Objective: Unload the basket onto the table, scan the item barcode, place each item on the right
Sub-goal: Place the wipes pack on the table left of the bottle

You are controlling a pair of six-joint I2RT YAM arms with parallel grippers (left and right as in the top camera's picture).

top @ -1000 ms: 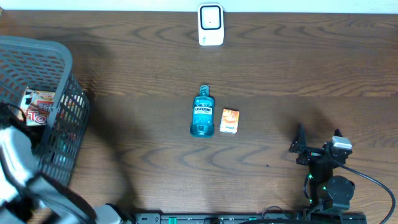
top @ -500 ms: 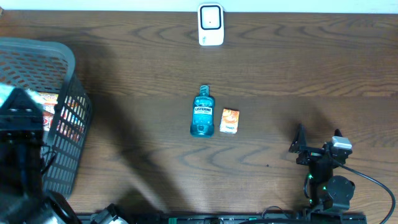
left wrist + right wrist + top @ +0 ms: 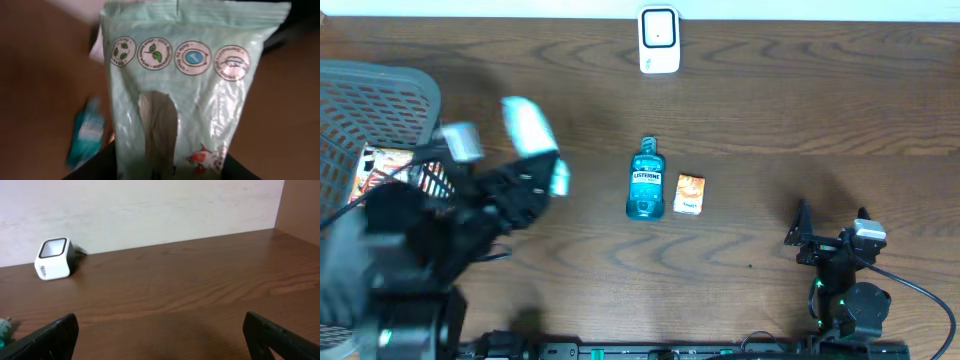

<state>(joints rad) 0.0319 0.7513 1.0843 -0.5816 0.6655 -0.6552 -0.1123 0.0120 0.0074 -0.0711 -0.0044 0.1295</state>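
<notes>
1. Just now the left arm has swung out of the basket where it was a second ago. It now hangs over the bare table, blurred with motion.
2. The left gripper is pinching a pale green pouch. The wrist view shows the pouch's printed face with four round symbols, clamped at its lower end. No barcode shows on that side.
3. From overhead the pouch is in the air between the basket and the mouthwash bottle. It is well short of the scanner at the far edge.
4. The right gripper rests near the front right with its jaws spread wide, holding nothing.
5. The bottle and the small orange box lie where they were.
6. My reading: the pick-up is done and the carry has begun. The pouch must next be laid on the table and later reach the scanner, probably turned so its hidden side faces the window.
</notes>
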